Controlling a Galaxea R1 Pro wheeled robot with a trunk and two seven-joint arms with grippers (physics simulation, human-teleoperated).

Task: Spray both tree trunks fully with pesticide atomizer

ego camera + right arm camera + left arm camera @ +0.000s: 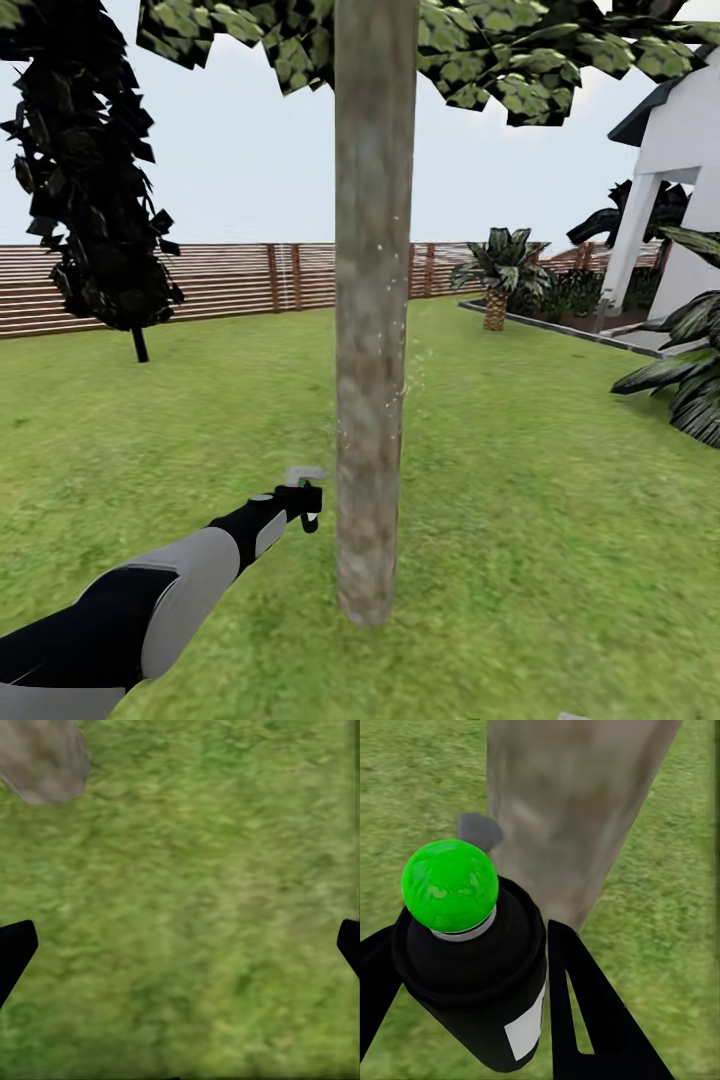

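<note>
Pesticide atomizer point(472, 967) sits clamped between the left gripper point(303, 497) fingers — black body pinched at its sides, green dot on top. In the head view it is held out just beside the tree trunk point(372, 330), low down, nozzle end toward the bark, not touching.

Handling, my guess: small, rigid, light; smooth round body could twist or slip in a two-finger pinch, so I'd keep the hold mid-body, below the head, clear of the nozzle.

Contents: I can't see inside the can, so the fill level is unknown. Fine white specks of pesticide point(405, 375) dot the trunk's right edge and hang in the air beside it; most of the bark looks bare, so coverage seems far from complete.

Right gripper point(180, 945) — fingertips wide apart, nothing between them, pointed down at grass lawn point(210, 870).
</note>
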